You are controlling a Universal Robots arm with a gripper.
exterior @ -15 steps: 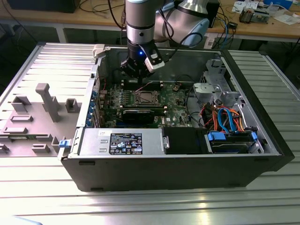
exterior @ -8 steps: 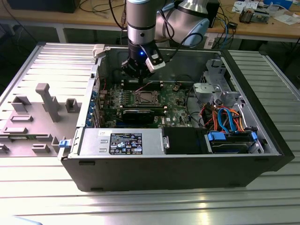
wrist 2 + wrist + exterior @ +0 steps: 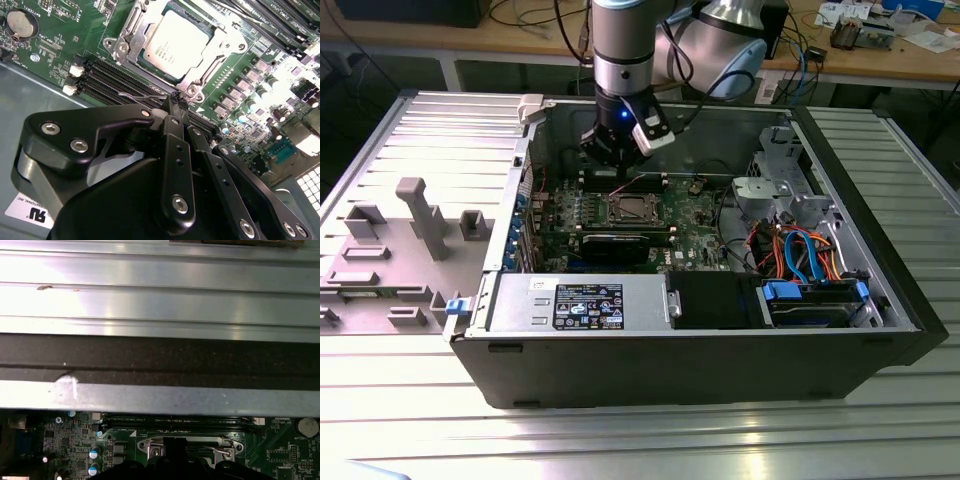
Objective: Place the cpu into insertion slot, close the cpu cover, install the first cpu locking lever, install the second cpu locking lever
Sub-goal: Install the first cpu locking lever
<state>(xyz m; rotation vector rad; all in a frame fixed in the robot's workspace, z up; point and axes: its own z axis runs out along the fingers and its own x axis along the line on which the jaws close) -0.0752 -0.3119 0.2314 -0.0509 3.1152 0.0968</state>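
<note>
Black gripper (image 3: 176, 102) fingers (image 3: 172, 130) are seen pressed together, their tips at the thin wire of a cpu locking lever (image 3: 137, 95) just beside the near edge of the socket, in the second wrist view. The cpu (image 3: 177, 42) is already seated in the insertion slot (image 3: 131, 26), its dull silver top showing through the window of the cpu cover (image 3: 212, 52), which is folded down flat over it. Placement and cover closing therefore appear to be done, and the lever work is judged to be the step in hand; which of the two levers is being worked cannot be told.

For the step to go well, the wire should be pushed down at its free end with the shut fingertips and swung in its own arc rather than dragged sideways, so that it is tucked under its retaining hook without springing loose. Care is called for beside the long black memory slots (image 3: 117, 75), which lie touching-close to the fingertips.

In the exterior view the gripper (image 3: 620, 160) is lowered into the open computer case (image 3: 700, 340), above the far side of the green circuit board (image 3: 690, 225), with the socket (image 3: 630, 208) just below it. A grey fixture tray (image 3: 380, 260) lies well apart on the exterior view's left.
</note>
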